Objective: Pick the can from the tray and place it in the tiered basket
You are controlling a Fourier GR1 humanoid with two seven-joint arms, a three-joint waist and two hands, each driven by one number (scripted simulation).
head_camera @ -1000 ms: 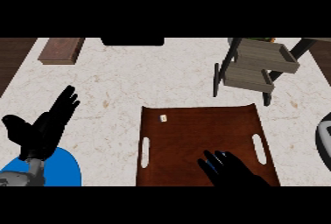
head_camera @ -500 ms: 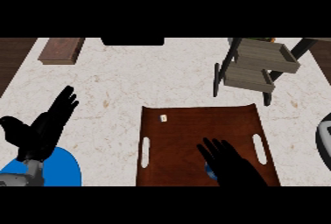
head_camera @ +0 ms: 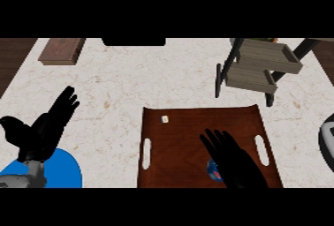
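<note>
Now: right hand (head_camera: 237,164) above the can (head_camera: 213,170) on the tray (head_camera: 189,132).
Fingers straight, grasping nothing; can mostly hidden, axis unreadable.

The left robot hand (head_camera: 40,132), at eight o'clock, is matte black, with long tapering fingers, a blunt thumb and no markings. Below it a narrow pale-grey wrist (head_camera: 34,168) widens into a rounded grey forearm (head_camera: 14,181). The right robot hand (head_camera: 233,161), at five o'clock, shows the same plain black.

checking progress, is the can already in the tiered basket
No, the can sits on the tray, mostly hidden under the right hand, well apart from the tiered basket.
</note>
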